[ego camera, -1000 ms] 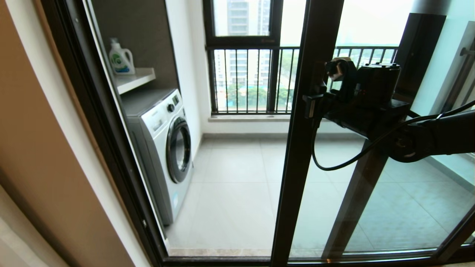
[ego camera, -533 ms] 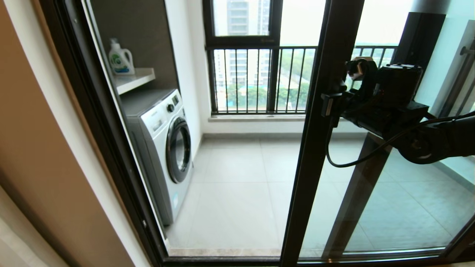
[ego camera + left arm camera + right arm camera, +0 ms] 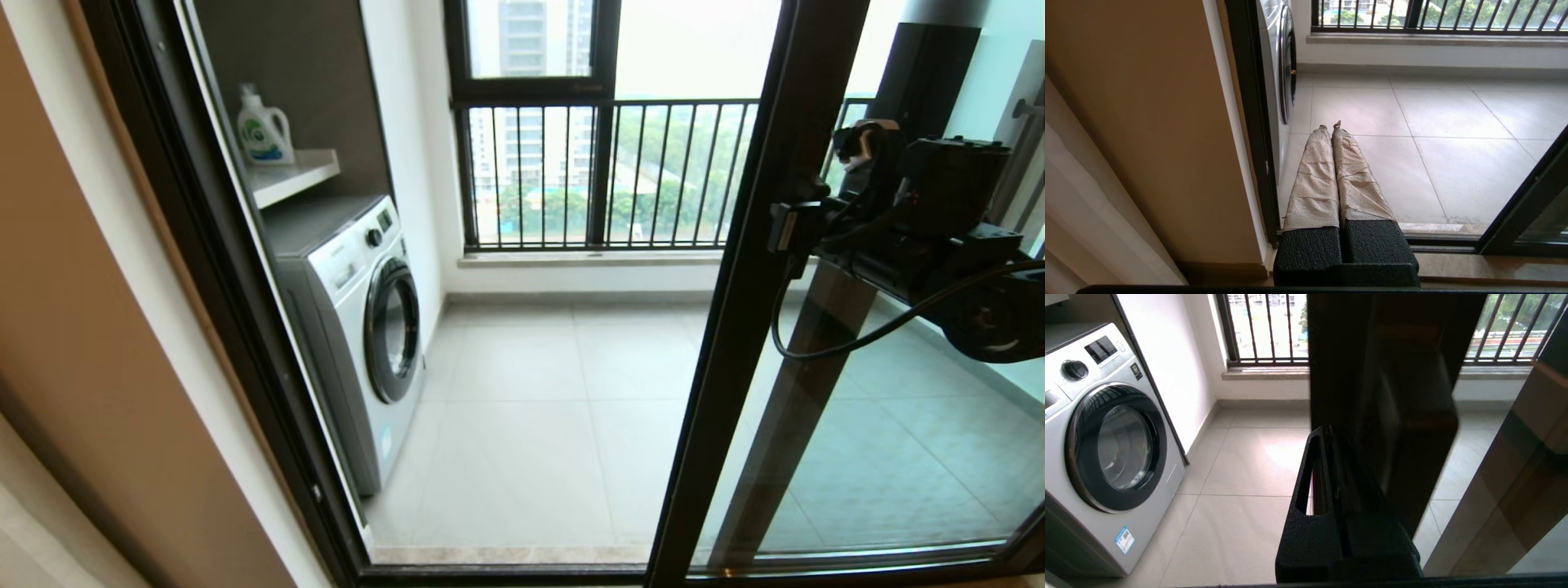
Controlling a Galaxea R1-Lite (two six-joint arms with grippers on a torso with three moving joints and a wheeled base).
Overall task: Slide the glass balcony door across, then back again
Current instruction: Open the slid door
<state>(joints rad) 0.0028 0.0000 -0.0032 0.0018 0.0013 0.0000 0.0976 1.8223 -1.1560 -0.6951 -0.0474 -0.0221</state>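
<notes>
The glass balcony door (image 3: 751,327) stands partly open, its dark upright right of centre in the head view. My right gripper (image 3: 788,224) reaches in from the right and is shut on the slim handle at that upright's edge. In the right wrist view the door's upright (image 3: 1392,355) covers one finger, and the gripper (image 3: 1331,433) shows only its other black finger beside the frame edge. My left gripper (image 3: 1331,125) is parked low by the door sill, its tape-wrapped fingers shut on nothing. The door's bottom corner (image 3: 1527,204) shows there.
A washing machine (image 3: 359,327) stands on the balcony's left under a shelf with a detergent bottle (image 3: 263,126). The barred window (image 3: 571,180) is at the back. The second glass panel's upright (image 3: 816,392) shows behind the door. The fixed frame (image 3: 204,245) and beige wall bound the left.
The door's upright and my right gripper on it have moved steadily to the right, widening the opening onto the balcony. The left arm has not moved.
</notes>
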